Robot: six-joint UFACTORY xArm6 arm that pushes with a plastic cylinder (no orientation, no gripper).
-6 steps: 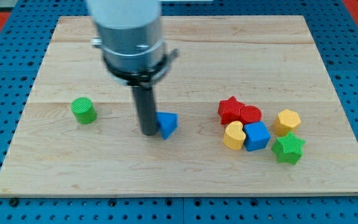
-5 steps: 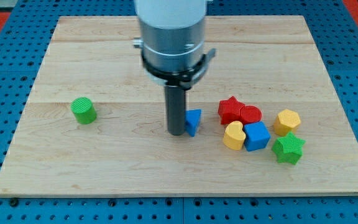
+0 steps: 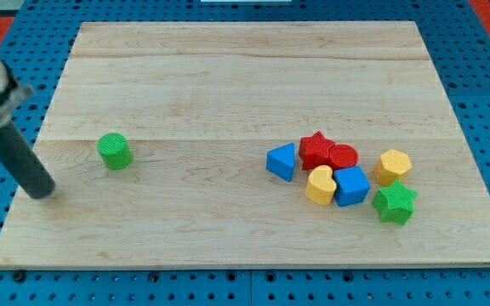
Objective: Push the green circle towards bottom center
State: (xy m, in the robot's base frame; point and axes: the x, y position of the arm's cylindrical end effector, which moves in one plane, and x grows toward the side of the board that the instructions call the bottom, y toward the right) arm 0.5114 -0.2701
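The green circle (image 3: 114, 150) stands on the wooden board (image 3: 228, 76) at the view's left, about mid-height. My tip (image 3: 42, 192) rests at the board's left edge, to the left of and slightly below the green circle, with a gap between them. The dark rod slants up to the view's upper left.
A cluster of blocks sits at the view's right: blue triangle (image 3: 282, 161), red star (image 3: 316, 149), red circle (image 3: 344, 156), yellow heart (image 3: 320, 185), blue cube (image 3: 352, 185), yellow hexagon (image 3: 393, 166), green star (image 3: 395, 203).
My tip pushed the blue triangle rightward up to the cluster, then swung far left to the board's left edge near the green circle. The green circle has not moved.
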